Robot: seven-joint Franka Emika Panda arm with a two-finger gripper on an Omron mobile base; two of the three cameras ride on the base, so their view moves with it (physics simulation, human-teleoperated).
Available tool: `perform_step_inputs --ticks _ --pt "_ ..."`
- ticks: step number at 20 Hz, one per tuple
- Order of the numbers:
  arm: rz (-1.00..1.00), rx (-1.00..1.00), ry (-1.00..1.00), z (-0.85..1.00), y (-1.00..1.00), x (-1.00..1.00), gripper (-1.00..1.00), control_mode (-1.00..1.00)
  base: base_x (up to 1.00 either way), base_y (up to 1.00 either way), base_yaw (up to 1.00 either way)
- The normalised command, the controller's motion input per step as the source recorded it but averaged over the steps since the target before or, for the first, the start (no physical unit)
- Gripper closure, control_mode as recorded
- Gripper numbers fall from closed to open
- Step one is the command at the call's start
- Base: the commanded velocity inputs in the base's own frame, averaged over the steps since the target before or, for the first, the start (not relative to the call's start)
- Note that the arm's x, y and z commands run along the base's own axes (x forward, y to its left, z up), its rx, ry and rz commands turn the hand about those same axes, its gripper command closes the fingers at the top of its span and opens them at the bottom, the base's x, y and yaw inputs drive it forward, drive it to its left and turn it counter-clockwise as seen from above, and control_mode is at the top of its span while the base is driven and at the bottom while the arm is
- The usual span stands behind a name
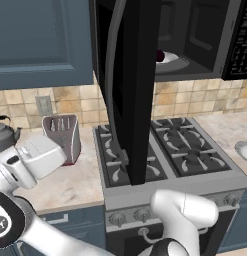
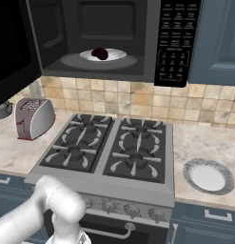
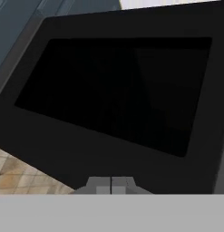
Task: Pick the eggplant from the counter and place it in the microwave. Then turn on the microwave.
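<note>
The microwave [image 2: 173, 43] hangs above the stove with its door [image 1: 130, 90] swung wide open to the left. The dark purple eggplant [image 2: 100, 53] lies on the white round plate [image 2: 116, 55] inside, and it also peeks out past the door edge as the eggplant [image 1: 159, 55]. My gripper [image 3: 111, 185] is shut with nothing between its tips. It points at the dark window of the door's outer face [image 3: 118, 90], close to it. My white hand [image 1: 42, 156] hovers over the beige counter [image 1: 75, 182], left of the door.
A silver toaster [image 1: 62, 135] stands on the counter beside my hand, and a kettle [image 1: 4, 135] sits at the far left. The gas stove [image 2: 114, 147] lies under the microwave. A white dish [image 2: 208, 176] rests on the counter to the right.
</note>
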Motion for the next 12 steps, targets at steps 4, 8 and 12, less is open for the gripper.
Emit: perform_step_inputs --ticks 4,8,12 --pt "-0.05 0.00 0.00 -0.01 0.08 0.29 1.00 -1.00 0.00 0.00 0.00" --pt "-0.06 0.00 0.00 -0.02 0.05 0.29 1.00 -1.00 0.00 0.00 0.00" --pt "-0.06 0.00 0.00 -0.02 0.01 0.27 1.00 -1.00 0.00 0.00 0.00"
